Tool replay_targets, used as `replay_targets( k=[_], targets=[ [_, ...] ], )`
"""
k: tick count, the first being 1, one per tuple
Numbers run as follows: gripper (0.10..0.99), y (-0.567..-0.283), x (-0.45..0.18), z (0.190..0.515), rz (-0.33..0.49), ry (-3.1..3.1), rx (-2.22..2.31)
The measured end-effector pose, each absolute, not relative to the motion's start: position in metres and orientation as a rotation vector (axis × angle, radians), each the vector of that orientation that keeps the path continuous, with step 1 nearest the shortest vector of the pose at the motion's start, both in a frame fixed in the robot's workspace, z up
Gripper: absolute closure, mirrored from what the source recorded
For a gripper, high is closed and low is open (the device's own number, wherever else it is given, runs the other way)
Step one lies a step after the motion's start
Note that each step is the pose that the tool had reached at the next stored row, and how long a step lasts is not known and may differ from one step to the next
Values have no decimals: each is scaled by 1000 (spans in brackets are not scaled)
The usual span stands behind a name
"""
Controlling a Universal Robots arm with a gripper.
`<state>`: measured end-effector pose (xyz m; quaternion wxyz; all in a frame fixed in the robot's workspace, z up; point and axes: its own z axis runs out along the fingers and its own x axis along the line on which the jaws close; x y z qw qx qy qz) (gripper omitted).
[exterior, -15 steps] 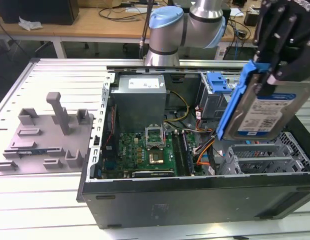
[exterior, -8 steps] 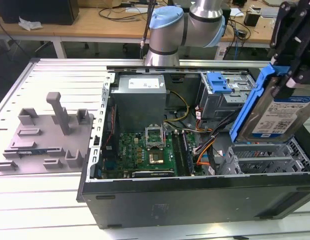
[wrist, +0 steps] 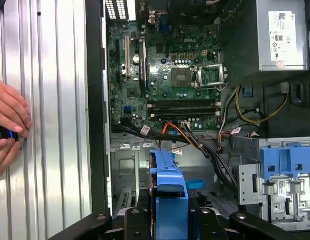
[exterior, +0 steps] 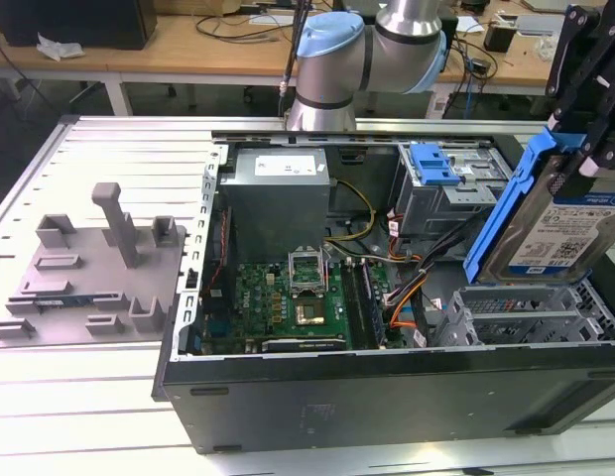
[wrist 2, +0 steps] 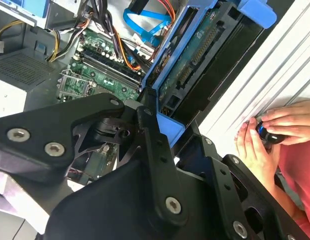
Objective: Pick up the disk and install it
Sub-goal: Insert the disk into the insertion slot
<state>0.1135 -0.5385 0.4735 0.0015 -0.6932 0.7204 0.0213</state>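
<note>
The disk (exterior: 560,223), a silver hard drive with a white-and-blue label and a blue bracket, hangs tilted above the right end of the open computer case (exterior: 387,397). My gripper (exterior: 577,154) is shut on it from above, its black linkages reaching in from the exterior view's upper right. Just under the disk lies an empty metal drive cage (exterior: 526,315). In the second wrist view the disk (wrist 2: 195,60) shows its circuit-board side, with the gripper (wrist 2: 160,122) clamped on the blue bracket. The first wrist view looks along the disk's blue edge (wrist: 167,187) between the gripper's arms.
Inside the case are the green motherboard (exterior: 288,297), a grey power supply (exterior: 278,193), cable bundles (exterior: 407,288) and a second drive bay with a blue latch (exterior: 431,164). A grey fixture (exterior: 89,268) sits on the slatted table. A person's hands (wrist 2: 275,130) rest beside the case.
</note>
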Motion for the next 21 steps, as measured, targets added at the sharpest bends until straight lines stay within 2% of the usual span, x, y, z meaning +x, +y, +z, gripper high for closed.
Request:
replay_targets(
  k=[21],
  targets=[
    [718, -542, 114, 473, 66, 2230, -2207]
  ],
)
